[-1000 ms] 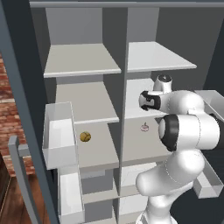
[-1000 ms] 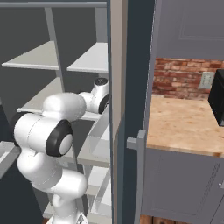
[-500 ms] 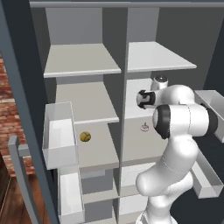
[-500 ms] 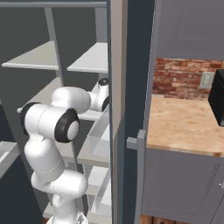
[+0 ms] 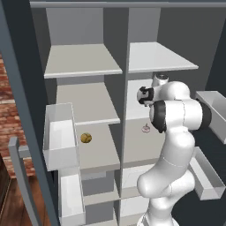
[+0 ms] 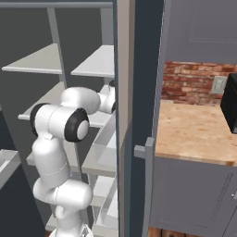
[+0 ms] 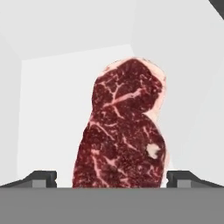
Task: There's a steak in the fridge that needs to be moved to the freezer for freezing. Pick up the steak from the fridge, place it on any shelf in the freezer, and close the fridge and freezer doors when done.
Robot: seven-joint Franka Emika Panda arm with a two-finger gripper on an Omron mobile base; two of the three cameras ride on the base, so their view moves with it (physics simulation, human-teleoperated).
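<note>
Arm has straightened out over the last second, wrist pushed deeper into the fridge [image 5: 176, 88]. Gripper [image 7: 112, 179] jaws wide apart, holding nothing, straddling the steak [image 7: 122, 131], apparently flat on the fridge shelf. Grasp comes next.

Red brick wall [image 6: 190, 83], wooden countertop [image 6: 194, 134], grey-blue base cabinets [image 6: 194, 199]

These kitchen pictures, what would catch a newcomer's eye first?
Probably the steak, a dark red marbled slab lying on a pale fridge shelf, between the two open fingertips of the pincer in the hand view. Next, the white arm reaching into the fridge, and a round golden-brown lump on a freezer shelf.
</note>
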